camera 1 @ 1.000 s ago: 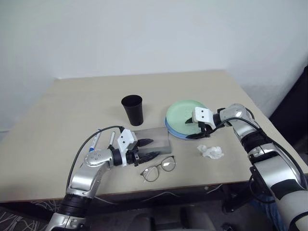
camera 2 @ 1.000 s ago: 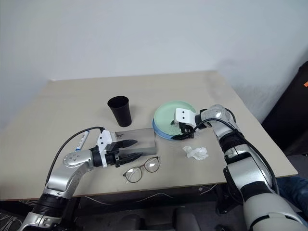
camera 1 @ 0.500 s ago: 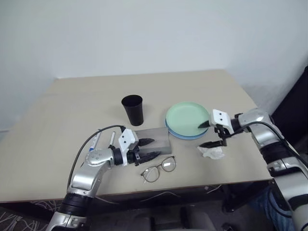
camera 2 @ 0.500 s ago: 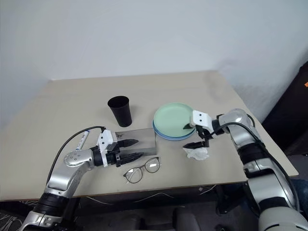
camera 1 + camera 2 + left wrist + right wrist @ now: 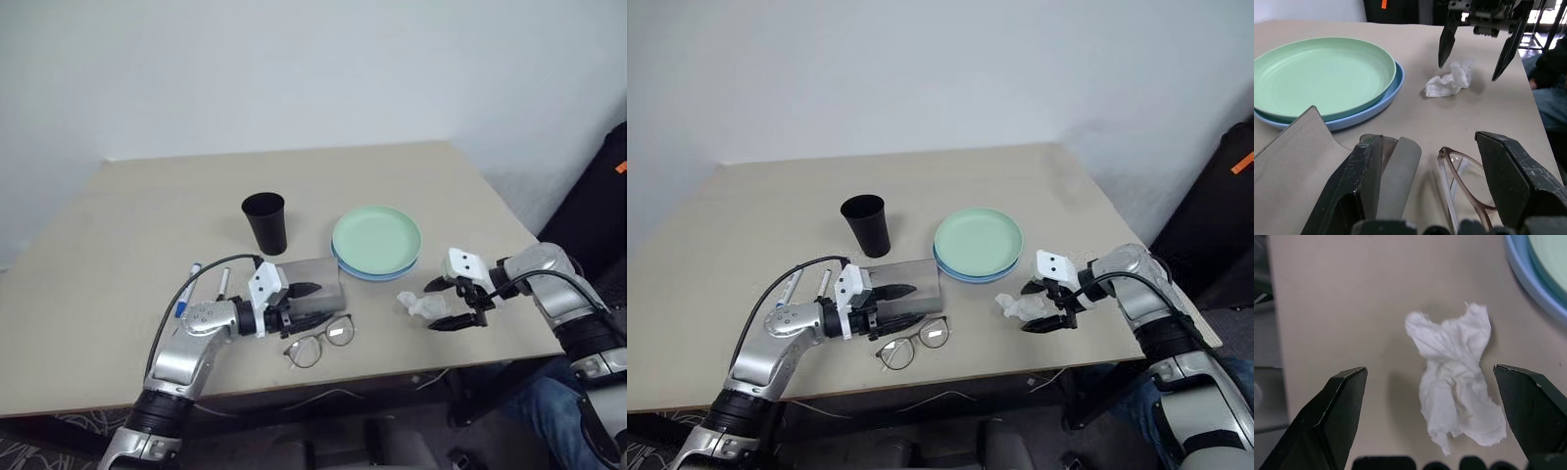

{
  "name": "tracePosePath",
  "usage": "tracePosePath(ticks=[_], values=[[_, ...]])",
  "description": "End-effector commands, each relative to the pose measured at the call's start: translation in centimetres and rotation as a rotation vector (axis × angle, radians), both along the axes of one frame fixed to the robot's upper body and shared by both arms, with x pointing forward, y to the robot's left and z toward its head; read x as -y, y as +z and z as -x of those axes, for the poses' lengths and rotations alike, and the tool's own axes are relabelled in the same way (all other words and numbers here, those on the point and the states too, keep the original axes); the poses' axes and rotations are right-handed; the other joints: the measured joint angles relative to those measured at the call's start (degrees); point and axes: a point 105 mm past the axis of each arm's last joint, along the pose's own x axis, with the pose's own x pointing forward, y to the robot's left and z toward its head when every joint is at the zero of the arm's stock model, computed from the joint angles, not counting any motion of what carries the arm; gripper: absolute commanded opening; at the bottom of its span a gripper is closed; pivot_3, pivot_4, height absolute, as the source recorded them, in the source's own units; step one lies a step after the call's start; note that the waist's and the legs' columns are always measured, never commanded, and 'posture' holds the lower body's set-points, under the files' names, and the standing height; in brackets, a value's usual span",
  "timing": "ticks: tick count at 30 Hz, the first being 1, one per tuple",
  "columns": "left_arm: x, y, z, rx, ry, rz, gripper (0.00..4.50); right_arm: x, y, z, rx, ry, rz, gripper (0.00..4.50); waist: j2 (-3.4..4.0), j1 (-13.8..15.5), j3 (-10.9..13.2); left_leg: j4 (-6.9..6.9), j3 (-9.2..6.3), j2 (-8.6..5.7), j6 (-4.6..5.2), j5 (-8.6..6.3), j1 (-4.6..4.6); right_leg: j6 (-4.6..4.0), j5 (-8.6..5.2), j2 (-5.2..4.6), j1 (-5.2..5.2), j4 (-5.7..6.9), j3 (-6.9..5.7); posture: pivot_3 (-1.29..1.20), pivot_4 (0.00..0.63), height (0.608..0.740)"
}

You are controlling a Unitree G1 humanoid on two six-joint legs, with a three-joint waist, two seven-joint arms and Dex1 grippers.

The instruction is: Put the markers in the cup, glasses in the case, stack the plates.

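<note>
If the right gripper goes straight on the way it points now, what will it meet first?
Most likely the crumpled white tissue. It lies on the table right ahead of the open right gripper, between its two fingers. How far ahead is hard to judge.

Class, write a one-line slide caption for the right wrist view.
Open right end effector poised over a crumpled white tissue on the table, stacked plates at the edge.
</note>
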Motion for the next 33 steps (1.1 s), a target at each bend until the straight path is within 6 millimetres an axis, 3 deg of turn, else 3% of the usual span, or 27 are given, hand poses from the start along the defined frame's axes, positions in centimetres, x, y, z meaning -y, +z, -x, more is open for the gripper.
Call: tracePosePath(ticks=[1,12,14,17,23,33], values=[[0.3,1.1,-0.4,0.050,-0.016,0.001,3.14,0.2,0.4,-0.7,0.037,-0.012,0.004,3.90,0.02,0.01,-0.01,-0.06,-0.03,0.05,0.00,0.00,-0.04,0.01,0.01,0.00,0.05,-0.29,-0.13,0.00,0.000,0.740],[0.2,1.0,-0.3,0.051,-0.010,0.001,3.14,0.1,1.4,-0.9,0.055,0.001,-0.027,0.03,0.00,0.05,0.00,-0.07,0.11,0.11,0.01,0.00,0.02,0.04,0.03,-0.05,0.04,-0.44,-0.21,0.00,0.000,0.740],[0.2,1.0,-0.3,0.052,-0.009,0.000,3.14,0.0,1.9,-1.0,0.065,0.011,-0.040,0.03,0.00,0.05,0.00,-0.09,0.12,0.10,0.01,0.00,0.08,0.04,0.03,-0.01,0.04,-0.35,-0.15,0.00,0.000,0.740],[0.0,1.0,-0.4,0.052,-0.003,-0.004,3.14,-0.8,4.6,-1.6,0.127,0.029,-0.112,0.03,0.00,0.06,0.00,-0.11,0.14,0.06,0.01,0.01,0.12,0.04,0.03,0.01,-0.01,-0.19,-0.01,0.00,0.000,0.740],[-1.0,0.9,-0.7,0.051,0.026,-0.020,3.14,-2.9,9.7,-5.0,0.329,-0.035,-0.240,0.03,-0.05,0.02,0.03,-0.12,0.27,-0.04,-0.06,-0.05,0.26,0.04,0.03,0.04,-0.18,0.28,0.28,0.00,0.000,0.740],[-1.9,1.1,-1.5,0.068,0.043,-0.039,3.14,-5.1,7.9,-10.1,0.462,-0.158,-0.140,0.03,-0.06,-0.08,0.02,-0.16,0.18,-0.07,0.11,0.06,0.21,0.04,0.04,0.08,-0.21,0.45,0.37,0.00,0.000,0.740]])
